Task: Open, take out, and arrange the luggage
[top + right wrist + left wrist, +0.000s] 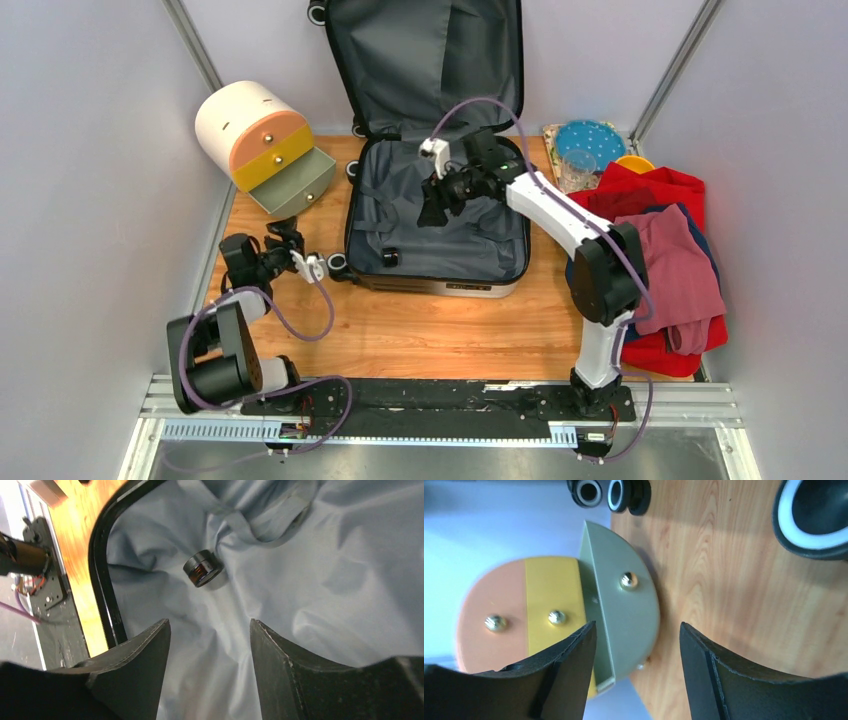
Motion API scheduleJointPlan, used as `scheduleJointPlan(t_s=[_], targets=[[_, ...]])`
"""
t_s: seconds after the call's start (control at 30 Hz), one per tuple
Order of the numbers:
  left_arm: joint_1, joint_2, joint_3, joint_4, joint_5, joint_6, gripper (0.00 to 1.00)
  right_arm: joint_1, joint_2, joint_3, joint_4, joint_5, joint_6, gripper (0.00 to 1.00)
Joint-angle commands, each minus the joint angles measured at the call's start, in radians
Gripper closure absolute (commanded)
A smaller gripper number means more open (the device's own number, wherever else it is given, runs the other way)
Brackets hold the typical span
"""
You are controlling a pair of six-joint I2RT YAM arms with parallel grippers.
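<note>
- suitcase (470,288) lies open, far middle of the table (450,330), lid (430,60) standing up
- right gripper (210,630) hangs over its grey lining (325,605), fingers spread, empty
- small dark jar (201,568) (probably) sits in there
- left gripper (638,630) also spread, by the round drawer box (255,135)
</note>
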State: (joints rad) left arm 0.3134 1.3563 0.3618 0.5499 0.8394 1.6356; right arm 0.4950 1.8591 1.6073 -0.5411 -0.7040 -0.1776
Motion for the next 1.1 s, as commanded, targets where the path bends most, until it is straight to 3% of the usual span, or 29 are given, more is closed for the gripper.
scheduleJointPlan(t_s=[0.0,0.1,0.13,0.2,0.27,0.37,0.47,0.6,0.7,1.07], targets=[[0.033,-0.140,0.103,-0.348,-0.046,-0.388,0.31,0.030,0.071,0.083,-0.174,0.012,-0.125,0.38],[0.036,-0.140,0.357,-0.685,-0.056,-0.627,0.32,0.030,0.069,0.074,-0.178,0.008,-0.135,0.37],[0.036,-0.128,0.435,-0.899,0.013,-0.652,0.32,0.030,0.069,0.072,-0.186,0.005,-0.138,0.37],[0.029,-0.094,0.616,-1.023,0.081,-0.771,0.22,0.028,0.072,0.074,-0.194,0.000,-0.129,0.37],[0.016,-0.101,0.676,-0.981,0.070,-0.934,0.22,0.034,0.080,0.074,-0.174,0.004,-0.077,0.35],[0.015,-0.153,0.637,-0.758,-0.029,-1.350,0.21,0.066,0.087,0.065,-0.119,0.066,0.065,0.30],[0.015,-0.171,0.629,-0.670,-0.144,-1.537,0.21,0.137,0.092,0.059,-0.071,0.191,0.211,0.25],[0.015,-0.190,0.632,-0.673,-0.206,-1.608,0.20,0.240,0.138,0.123,-0.125,0.438,0.305,0.18],[0.015,-0.229,0.599,-0.659,-0.247,-1.629,0.19,0.272,0.179,0.158,-0.118,0.457,0.358,0.12],[0.016,-0.373,0.465,-0.610,-0.289,-1.619,0.18,0.326,0.318,0.276,-0.172,0.560,0.418,0.11]])
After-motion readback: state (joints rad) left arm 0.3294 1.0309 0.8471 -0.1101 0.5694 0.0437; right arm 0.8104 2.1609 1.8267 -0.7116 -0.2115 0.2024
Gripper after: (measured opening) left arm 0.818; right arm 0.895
